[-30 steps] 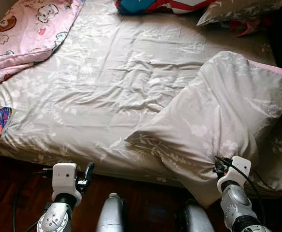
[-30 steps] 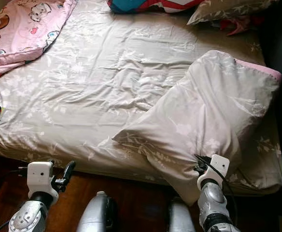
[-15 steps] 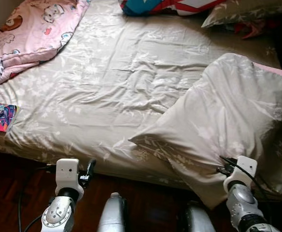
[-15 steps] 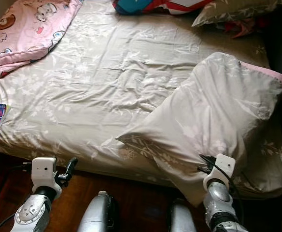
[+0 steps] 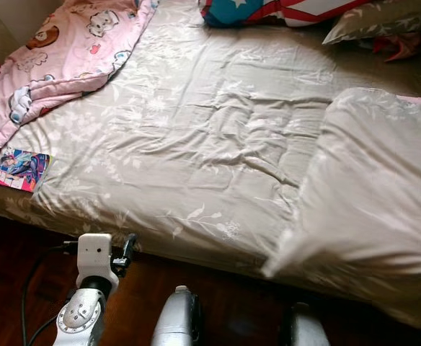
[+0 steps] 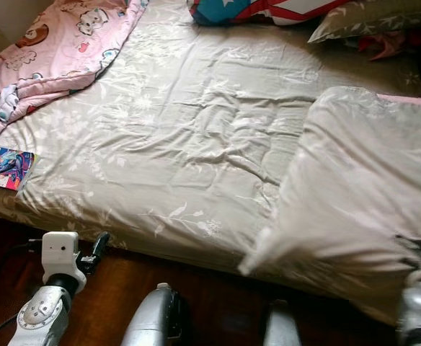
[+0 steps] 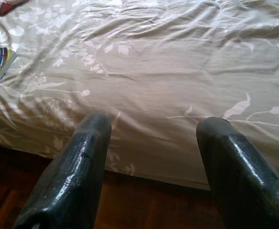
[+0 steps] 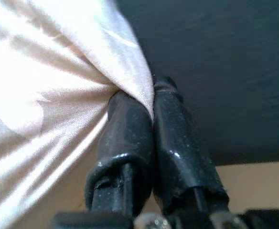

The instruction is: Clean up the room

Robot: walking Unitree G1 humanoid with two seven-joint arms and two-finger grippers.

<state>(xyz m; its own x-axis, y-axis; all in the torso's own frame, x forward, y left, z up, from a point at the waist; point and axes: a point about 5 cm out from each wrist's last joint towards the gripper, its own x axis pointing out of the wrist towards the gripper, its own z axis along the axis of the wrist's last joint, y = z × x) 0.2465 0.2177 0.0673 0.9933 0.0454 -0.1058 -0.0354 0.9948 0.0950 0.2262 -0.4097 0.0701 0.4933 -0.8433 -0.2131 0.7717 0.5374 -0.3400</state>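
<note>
Right wrist view: the duvet [image 8: 44,90] is pinched between closed fingers of the right gripper [image 8: 151,124].
The fold is held at the bed [image 5: 196,144] foot corner, probably for spreading. The left gripper [image 7: 151,138] is kept wide open, empty, before the bed edge.

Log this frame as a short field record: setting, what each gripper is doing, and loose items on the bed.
setting: bed with grey floral sheet, dark wooden floor
right gripper: shut on the grey floral duvet at the bed's right side
left gripper: open, apart from the sheet, near the bed's front edge
loose items: pink cartoon-print blanket at far left; colourful book near the left front corner; red, white and blue pillow at the head
</note>
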